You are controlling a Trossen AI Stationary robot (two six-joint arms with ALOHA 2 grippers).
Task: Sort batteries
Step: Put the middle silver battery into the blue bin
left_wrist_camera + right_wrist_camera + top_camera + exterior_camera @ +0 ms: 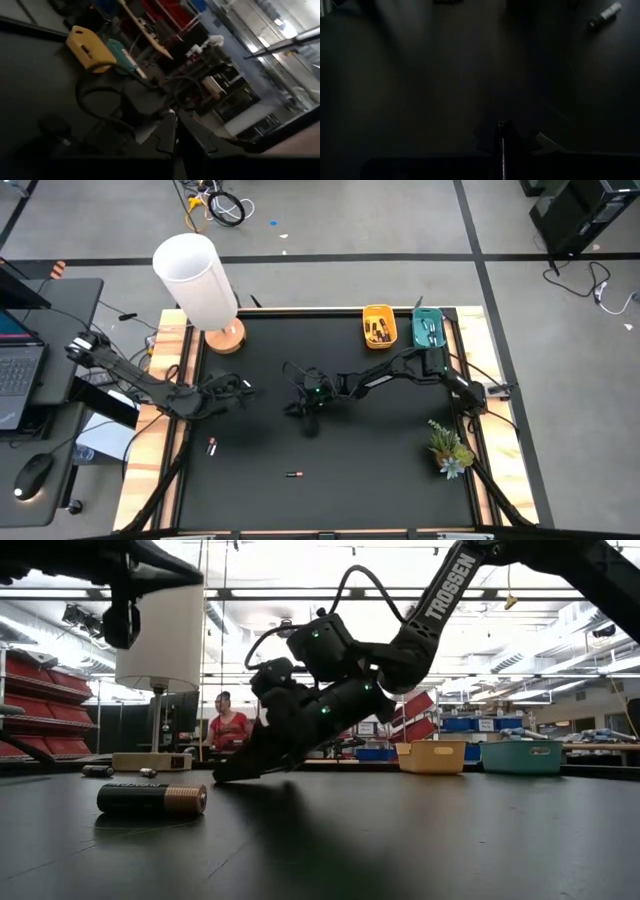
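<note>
Clutter first: a tall white cylindrical lamp on a round wooden base (203,285) is parked at the far left corner of the black table (380,470), a small potted plant (449,448) sits by the right edge, and a yellow plastic tray (379,325) and teal plastic tray (429,328) are set side by side at the far edge. "TROSSEN" can be read along the right arm. Two small dark batteries (212,446) (293,475) are seen loose near the front; up close, a black cylindrical battery with a copper end (152,799) is lying flat. The right gripper (297,409) is tipped down mid-table, fingers pinched together, nothing visibly held. The left gripper (243,388) is held closed too, above the left side.
</note>
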